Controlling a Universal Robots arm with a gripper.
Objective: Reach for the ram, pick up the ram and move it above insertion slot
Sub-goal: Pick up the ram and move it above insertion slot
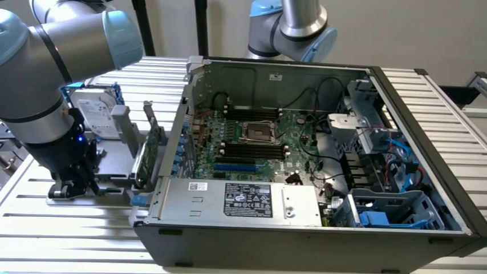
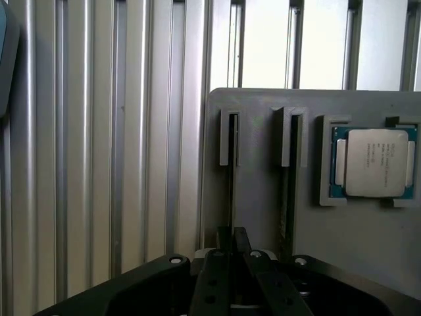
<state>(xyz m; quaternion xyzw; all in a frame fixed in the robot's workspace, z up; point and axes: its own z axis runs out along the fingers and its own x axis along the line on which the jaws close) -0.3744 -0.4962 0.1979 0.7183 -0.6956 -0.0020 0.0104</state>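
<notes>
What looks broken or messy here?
Nothing looks broken or spilled. The computer case lies on its side with the cover off, so the motherboard shows, but that looks done on purpose. The processor chip sits flat and straight in its pocket on the gray holder.

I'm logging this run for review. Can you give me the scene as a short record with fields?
gripper: low over the grey holder, on the exterior view's left of the computer case
ram: apparently the thin dark strip in the holder slot lined up with the gripper; not lifted
holder also holds: processor chip
computer case: open, motherboard exposed
table: slatted metal
</notes>
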